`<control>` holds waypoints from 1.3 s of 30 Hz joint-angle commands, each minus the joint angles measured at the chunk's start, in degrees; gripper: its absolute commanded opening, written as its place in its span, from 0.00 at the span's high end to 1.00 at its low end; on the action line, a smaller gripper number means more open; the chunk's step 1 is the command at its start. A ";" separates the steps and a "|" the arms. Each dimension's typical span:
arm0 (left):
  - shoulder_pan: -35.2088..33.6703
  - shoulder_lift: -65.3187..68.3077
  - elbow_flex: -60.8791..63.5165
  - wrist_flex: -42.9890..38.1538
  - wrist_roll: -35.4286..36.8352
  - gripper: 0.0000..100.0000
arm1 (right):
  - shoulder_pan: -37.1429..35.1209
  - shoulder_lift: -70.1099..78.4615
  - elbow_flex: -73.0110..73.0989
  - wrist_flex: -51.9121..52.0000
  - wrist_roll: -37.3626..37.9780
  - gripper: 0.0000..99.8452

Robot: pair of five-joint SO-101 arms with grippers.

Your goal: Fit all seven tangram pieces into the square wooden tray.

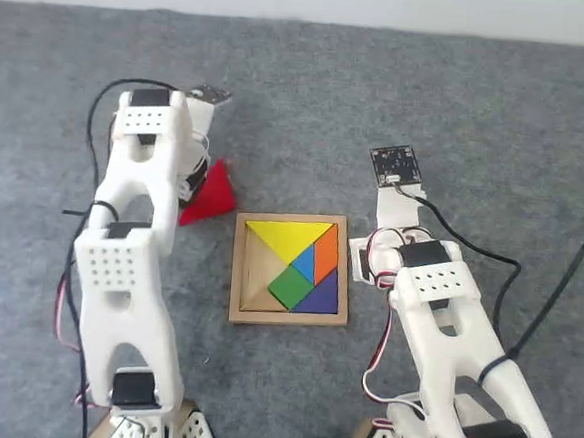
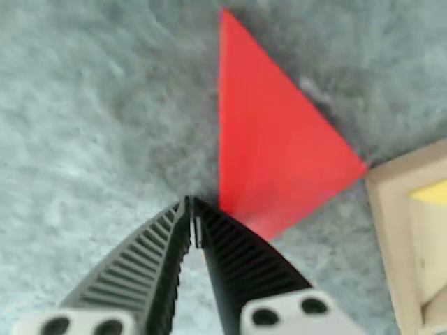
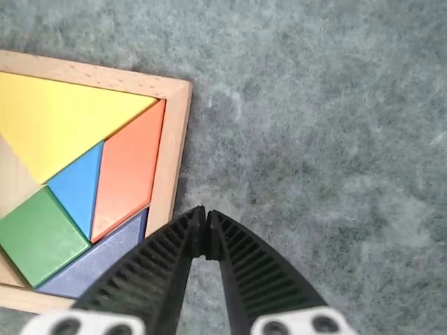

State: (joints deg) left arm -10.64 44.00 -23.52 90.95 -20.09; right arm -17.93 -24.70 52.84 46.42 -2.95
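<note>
The square wooden tray (image 1: pixel 287 320) lies between the two arms. It holds a yellow triangle (image 1: pixel 287 238), an orange piece (image 1: pixel 327 258), a small blue triangle (image 1: pixel 304 265), a green square (image 1: pixel 288 286) and a purple triangle (image 1: pixel 318 299). Its left part is bare wood. A large red triangle (image 1: pixel 210 195) lies on the carpet off the tray's upper left corner. My left gripper (image 2: pixel 191 203) is shut, its tips on the carpet right beside the red triangle (image 2: pixel 272 146), with nothing between its fingers. My right gripper (image 3: pixel 207 218) is shut and empty, just outside the tray's right rim (image 3: pixel 174 139).
Grey carpet (image 1: pixel 480 112) covers the whole table. Black cables (image 1: pixel 558 288) trail along the right arm and off to the right edge. A tray corner (image 2: pixel 394 230) shows in the left wrist view, close to the red triangle's point.
</note>
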 commanded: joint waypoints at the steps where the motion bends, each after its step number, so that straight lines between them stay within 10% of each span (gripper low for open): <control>1: 1.23 -16.18 20.09 -11.96 0.88 0.99 | -1.45 -2.86 -0.79 0.92 0.97 0.99; 19: 12.92 -26.99 35.91 -32.88 11.43 0.99 | -3.21 -2.86 -0.09 1.01 3.78 0.99; 27: 0.35 -26.90 35.82 -30.77 21.10 0.99 | -3.30 -2.86 -0.09 1.01 3.78 0.99; 39: 1.49 -20.57 28.18 -39.21 38.51 0.99 | -3.03 -2.86 -0.18 0.57 3.78 0.99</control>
State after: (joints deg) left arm -9.58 21.49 12.97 52.09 11.21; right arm -21.10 -24.70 53.36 46.95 0.13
